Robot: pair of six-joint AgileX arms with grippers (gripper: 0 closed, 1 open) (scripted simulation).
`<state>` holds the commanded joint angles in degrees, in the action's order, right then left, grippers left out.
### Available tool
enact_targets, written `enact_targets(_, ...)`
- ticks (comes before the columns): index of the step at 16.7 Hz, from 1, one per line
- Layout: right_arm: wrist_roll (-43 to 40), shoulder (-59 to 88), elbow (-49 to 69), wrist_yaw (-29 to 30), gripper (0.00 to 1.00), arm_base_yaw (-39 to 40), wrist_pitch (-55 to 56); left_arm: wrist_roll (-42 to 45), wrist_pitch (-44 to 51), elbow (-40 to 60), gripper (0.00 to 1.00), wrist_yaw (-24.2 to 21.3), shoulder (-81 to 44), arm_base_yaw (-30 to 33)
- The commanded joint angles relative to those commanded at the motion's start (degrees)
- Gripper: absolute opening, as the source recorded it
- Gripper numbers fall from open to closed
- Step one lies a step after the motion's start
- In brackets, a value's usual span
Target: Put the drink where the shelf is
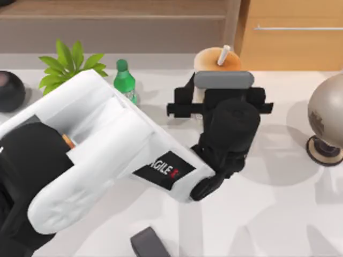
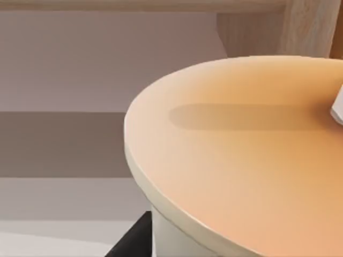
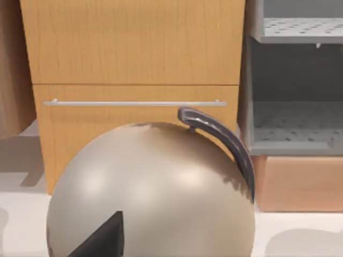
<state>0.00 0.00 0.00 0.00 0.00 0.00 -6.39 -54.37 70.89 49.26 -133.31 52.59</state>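
Note:
The drink (image 1: 213, 60), a cup with an orange-beige lid and a white straw (image 1: 223, 54), is at the back of the table, just in front of the shelf (image 1: 112, 16) and near its upright post (image 1: 231, 21). My left gripper (image 1: 214, 93) reaches in from the left and is shut on the drink below the lid, one black finger (image 1: 188, 88) against the cup's left wall. In the left wrist view the drink lid (image 2: 241, 160) is very close, with a dark fingertip (image 2: 134, 241) beside the cup and the shelf (image 2: 107, 59) behind it.
A green bottle (image 1: 125, 80), a leafy plant (image 1: 67, 64) and a black ball (image 1: 9, 91) stand at the back left. A grey globe (image 1: 327, 115) stands at the right, before the orange-wood cabinet (image 1: 292, 37). The right wrist view faces the globe (image 3: 150, 193).

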Motion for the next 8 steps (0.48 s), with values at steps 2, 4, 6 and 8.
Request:
enact_targets(2,0.0,0.0,0.0,0.0,1.00,0.0,0.0,0.0,0.0,0.0,0.00,0.0,0.0,0.0)
enact_targets(4,0.0,0.0,0.0,0.0,1.00,0.0,0.0,0.1,0.0,0.0,0.00,0.0,0.1,0.2)
enact_targets(6,0.0,0.0,0.0,0.0,1.00,0.0,0.0,0.1,0.5,0.0,0.00,0.0,0.6,0.2)
enact_targets(8,0.0,0.0,0.0,0.0,1.00,0.0,0.0,0.1,1.5,0.0,0.00,0.0,1.5,0.2)
